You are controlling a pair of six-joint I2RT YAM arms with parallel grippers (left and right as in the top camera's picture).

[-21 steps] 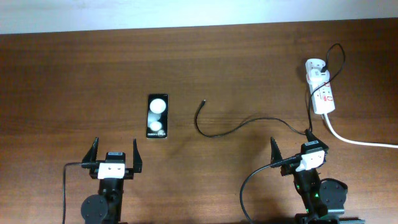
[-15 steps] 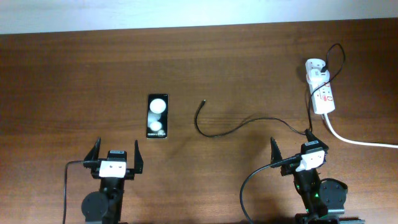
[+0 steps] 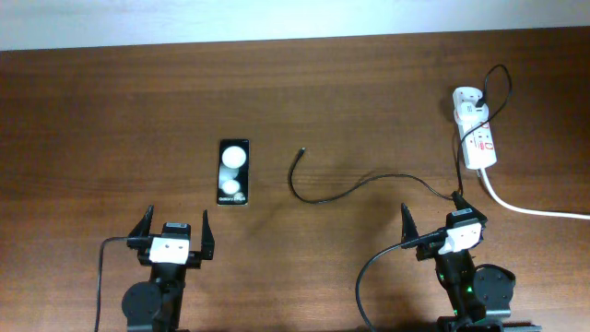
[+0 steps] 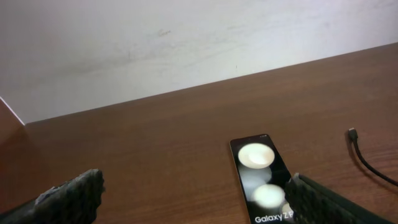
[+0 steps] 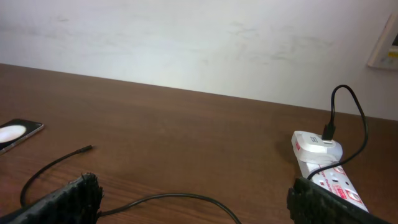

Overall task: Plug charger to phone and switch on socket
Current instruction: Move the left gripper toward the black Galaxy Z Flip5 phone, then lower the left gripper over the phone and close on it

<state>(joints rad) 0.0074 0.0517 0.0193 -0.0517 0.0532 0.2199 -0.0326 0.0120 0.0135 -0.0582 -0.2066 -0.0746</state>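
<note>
My left gripper (image 3: 173, 224) and right gripper (image 3: 431, 210) sat low over the counter (image 3: 111, 111), jaws spread wide and empty, short of the phone (image 3: 233, 172).

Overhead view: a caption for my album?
Left gripper and right gripper, both open, face the phone, loose charger and socket.

The black Galaxy phone (image 3: 233, 172) lies flat, two white spots on its face. The charger (image 3: 323, 201) curls beside it, plug tip loose, adapter seated in the white socket (image 3: 481, 143).
</note>
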